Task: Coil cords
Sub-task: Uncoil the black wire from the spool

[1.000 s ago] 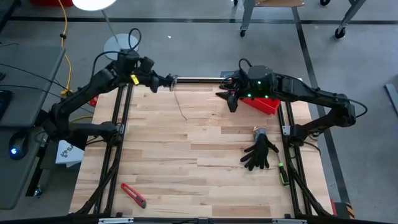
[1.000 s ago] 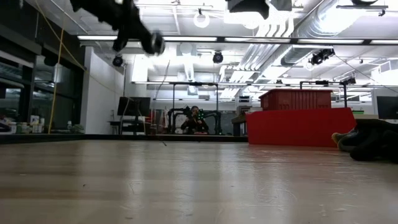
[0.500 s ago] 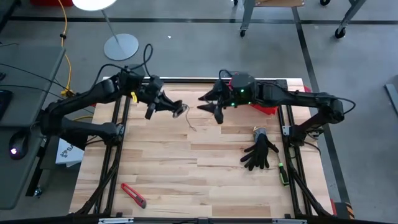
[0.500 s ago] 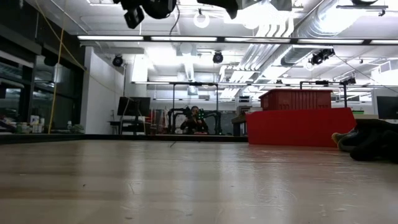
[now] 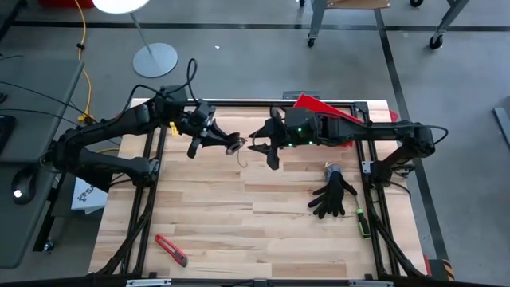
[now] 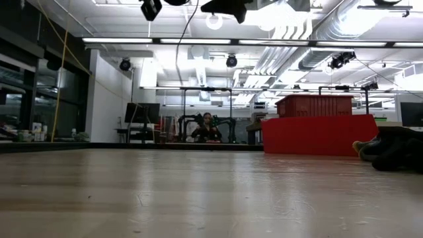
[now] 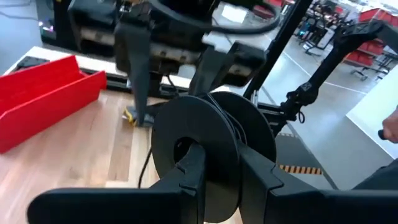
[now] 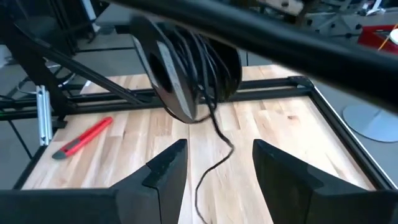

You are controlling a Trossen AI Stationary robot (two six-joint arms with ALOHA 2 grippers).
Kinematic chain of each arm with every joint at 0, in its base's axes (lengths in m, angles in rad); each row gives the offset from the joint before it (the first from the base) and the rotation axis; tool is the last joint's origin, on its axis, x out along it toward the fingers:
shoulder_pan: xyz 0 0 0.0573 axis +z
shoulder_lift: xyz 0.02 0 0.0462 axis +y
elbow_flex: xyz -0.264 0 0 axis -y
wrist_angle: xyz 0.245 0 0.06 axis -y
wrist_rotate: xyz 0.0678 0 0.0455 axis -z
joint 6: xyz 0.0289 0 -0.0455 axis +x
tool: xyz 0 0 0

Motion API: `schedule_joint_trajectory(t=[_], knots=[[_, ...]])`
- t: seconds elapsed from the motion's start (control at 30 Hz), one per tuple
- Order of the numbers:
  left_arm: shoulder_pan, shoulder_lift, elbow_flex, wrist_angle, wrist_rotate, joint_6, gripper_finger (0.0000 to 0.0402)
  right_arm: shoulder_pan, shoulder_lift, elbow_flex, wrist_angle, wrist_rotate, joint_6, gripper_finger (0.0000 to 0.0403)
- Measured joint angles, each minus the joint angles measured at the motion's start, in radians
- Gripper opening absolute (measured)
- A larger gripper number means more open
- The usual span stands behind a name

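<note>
The small round black spool (image 7: 211, 155) hangs in the air over the far middle of the table, and my left gripper (image 5: 225, 143) is shut on it. The thin dark cord (image 8: 208, 155) is partly wound on the spool (image 8: 186, 68); its loose end hangs slack below it (image 6: 184, 39). My right gripper (image 5: 259, 149) faces the spool from the table's right, a short way off and open. In the right wrist view its fingers (image 8: 163, 171) stand on either side of the hanging cord, which is farther off and which they do not touch. My left gripper pinches the spool between its two fingers, one on the flat face of the front disc beside the hub hole (image 7: 186, 163), the other (image 7: 261, 180) behind that same disc. The fingers come nearly level from the table's left. The spool stands on edge, lifted clear of the table.
A red bin (image 5: 319, 108) stands at the far edge behind my right arm. A black glove (image 5: 333, 195) and a green-handled tool (image 5: 362, 222) lie at the right. A red utility knife (image 5: 170, 249) lies near the front left. A person (image 6: 207, 125) sits far off in the room.
My left gripper has swung from the far edge toward the table's middle and right, carrying the spool and rolling a little. My right gripper has moved left and down toward the spool. The cord's loose end, earlier trailing on the wood, now hangs short under the spool.
</note>
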Motion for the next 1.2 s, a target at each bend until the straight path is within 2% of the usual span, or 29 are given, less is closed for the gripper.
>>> schedule_joint_trajectory(t=[0.27,0.67,0.83,1.1,1.2], knots=[[0.0,0.0,0.0,0.005,0.0,-0.003,0.0051,0.004,0.001,0.0,0.062,0.0,0.007,0.0165],[0.001,0.023,0.0,0.036,-0.001,-0.011,0.0051,0.004,0.001,0.0,0.073,-0.001,0.007,0.0071],[0.001,0.021,0.0,0.024,0.005,-0.011,0.0051,0.004,-0.011,0.0,0.064,-0.022,0.007,0.0009],[0.001,0.021,0.0,-0.053,0.008,-0.024,0.0052,0.005,-0.044,0.0,-0.012,-0.026,0.002,0.0002],[0.0,0.021,0.0,-0.07,-0.039,-0.046,0.0063,0.004,-0.055,0.0,-0.012,-0.026,0.002,0.0002]])
